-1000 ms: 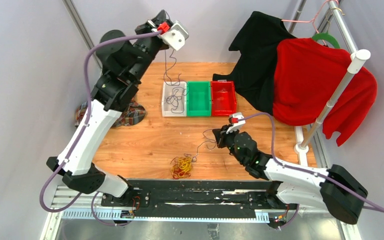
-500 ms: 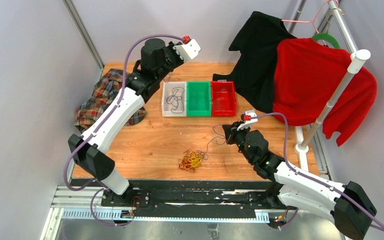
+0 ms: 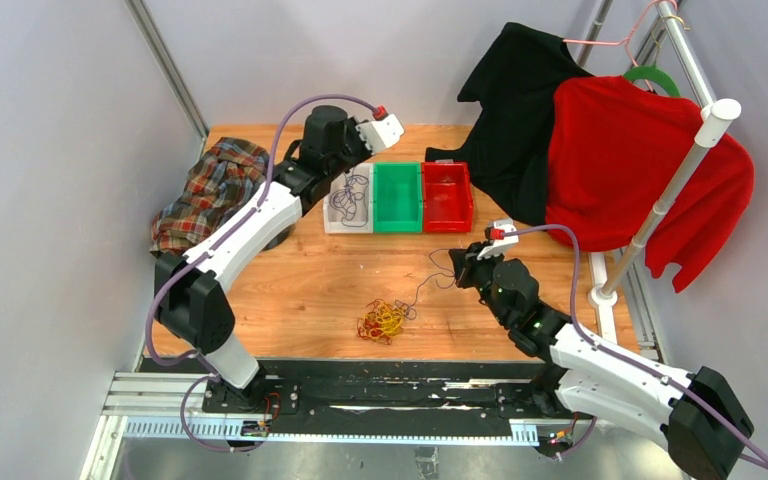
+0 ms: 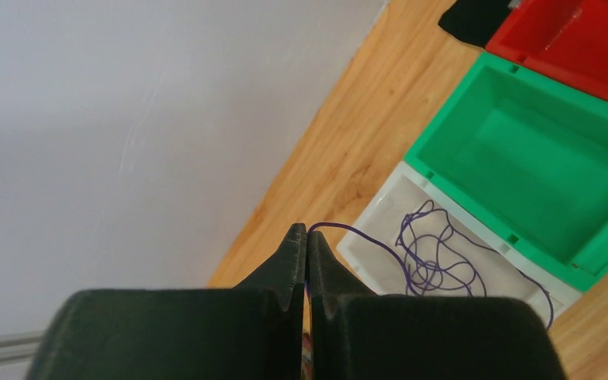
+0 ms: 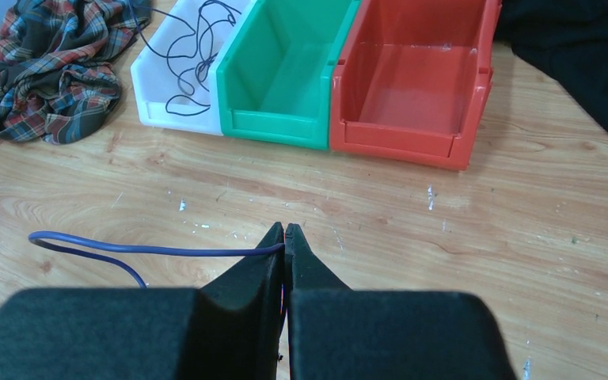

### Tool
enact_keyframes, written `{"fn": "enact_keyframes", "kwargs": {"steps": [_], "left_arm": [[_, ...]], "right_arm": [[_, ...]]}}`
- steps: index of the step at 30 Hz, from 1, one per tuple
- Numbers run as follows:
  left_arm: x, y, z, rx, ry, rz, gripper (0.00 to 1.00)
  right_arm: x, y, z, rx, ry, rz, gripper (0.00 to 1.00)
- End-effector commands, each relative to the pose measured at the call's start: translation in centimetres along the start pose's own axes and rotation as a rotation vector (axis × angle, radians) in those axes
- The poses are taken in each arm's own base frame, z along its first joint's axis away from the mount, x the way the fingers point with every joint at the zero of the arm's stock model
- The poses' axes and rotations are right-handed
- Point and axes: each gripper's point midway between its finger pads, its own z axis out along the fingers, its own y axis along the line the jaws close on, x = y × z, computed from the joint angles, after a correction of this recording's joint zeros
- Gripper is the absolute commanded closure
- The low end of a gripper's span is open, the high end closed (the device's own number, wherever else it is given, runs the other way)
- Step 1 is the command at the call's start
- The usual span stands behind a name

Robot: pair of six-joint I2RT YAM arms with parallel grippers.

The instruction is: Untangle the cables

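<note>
The cables (image 3: 392, 312) are very thin, flexible wires in three colours: yellow-orange, dark red and dark purple. The yellow-orange and dark red strands form one compact tangle (image 3: 380, 322) on the wooden worktop (image 3: 290, 280), near its front edge and between the two arms. The number of strands inside it cannot be counted. One loose purple strand (image 5: 158, 250) runs from this tangle across the worktop to the right claw (image 5: 285, 233), whose fingers are pressed together and pinch the strand at their tips. One coiled purple cable (image 4: 431, 253) lies in loose loops on the floor of the white bin (image 5: 178, 119). One end of it rises over the rim to the left claw (image 4: 306, 237), which is pressed together on it at the fingertips, above the far part of the worktop just beside that bin. Three open bins stand touching in one row: the white bin, the green bin (image 5: 273, 127) and the red bin (image 5: 392, 142). One plaid cloth (image 3: 210, 190) lies crumpled at the left edge. Two garments, one black garment (image 3: 520, 110) and one red garment (image 3: 640, 160), hang on the rack (image 3: 705, 140) at the right.
</note>
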Motion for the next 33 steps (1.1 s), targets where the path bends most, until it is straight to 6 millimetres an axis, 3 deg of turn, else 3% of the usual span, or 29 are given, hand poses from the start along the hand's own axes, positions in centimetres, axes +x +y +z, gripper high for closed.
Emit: {"fn": "enact_keyframes", "kwargs": {"steps": [1, 10, 17, 24, 25, 28, 33], "left_arm": [[0.6, -0.2, 0.8, -0.012, -0.009, -0.017, 1.00], [6.5, -4.1, 5.2, 0.099, 0.114, -0.129, 1.00], [11.0, -7.7, 7.5, 0.143, 0.176, -0.143, 1.00], [13.3, -8.6, 9.5, 0.146, 0.228, -0.119, 0.99], [13.1, -8.5, 9.5, 0.149, 0.228, -0.120, 0.95], [12.2, -7.6, 9.0, 0.177, 0.226, -0.136, 0.70], [9.2, -5.6, 6.6, 0.257, 0.192, -0.179, 0.12]], "right_arm": [[0.3, -0.7, 0.0, 0.013, 0.011, -0.007, 0.99], [-0.7, -0.4, 0.1, 0.005, 0.003, -0.002, 0.99], [-1.5, -0.1, 0.4, -0.001, 0.000, -0.005, 1.00], [-1.8, 0.2, 0.7, -0.012, 0.000, -0.005, 0.99], [-1.9, 0.2, 0.7, -0.013, -0.001, -0.006, 0.99], [-2.3, 0.3, 0.7, -0.018, -0.004, -0.009, 0.99], [-2.7, 0.7, 0.8, -0.035, -0.002, -0.013, 0.99]]}}
